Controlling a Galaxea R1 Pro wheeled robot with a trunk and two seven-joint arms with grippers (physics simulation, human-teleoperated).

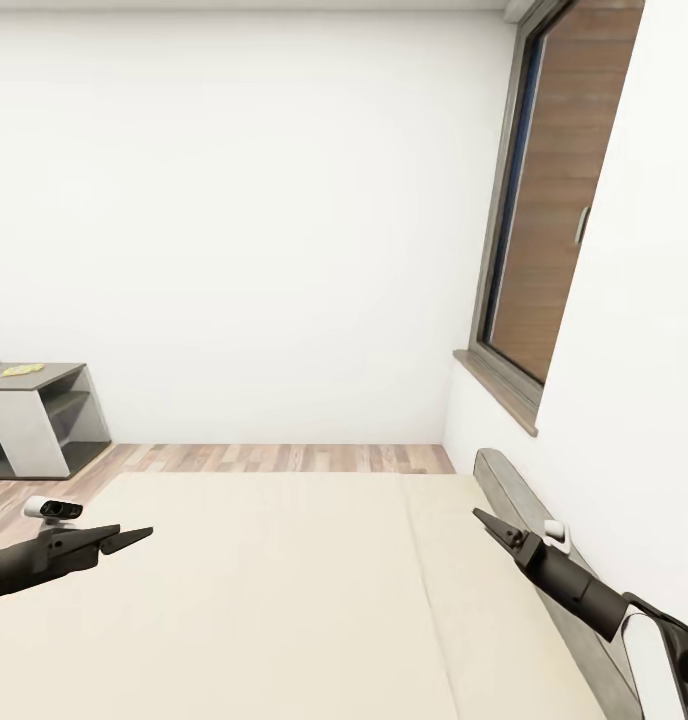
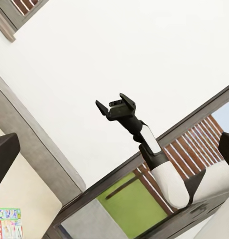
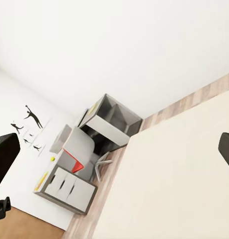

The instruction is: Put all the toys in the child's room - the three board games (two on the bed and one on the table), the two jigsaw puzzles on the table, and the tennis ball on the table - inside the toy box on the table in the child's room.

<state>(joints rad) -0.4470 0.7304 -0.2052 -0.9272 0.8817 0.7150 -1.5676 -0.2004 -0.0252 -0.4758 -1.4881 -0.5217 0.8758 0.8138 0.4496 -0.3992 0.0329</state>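
Matte black arms, white forearm shells, pointed black end effector (image 1: 484, 520) fingers, small white wrist camera (image 1: 52, 509).

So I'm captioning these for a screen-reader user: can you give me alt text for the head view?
A large cream bed fills the lower half, with the left gripper and right gripper held above it, both apparently empty. Behind are a white wall, a strip of wood-plank floor, a grey shelf unit at left and a grey-framed window at right.

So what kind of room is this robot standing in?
Most likely a bedroom, probably a child's: a large cream bed with a grey headboard, a desk with white cabinet fronts, and black sports silhouette pictures on the wall.
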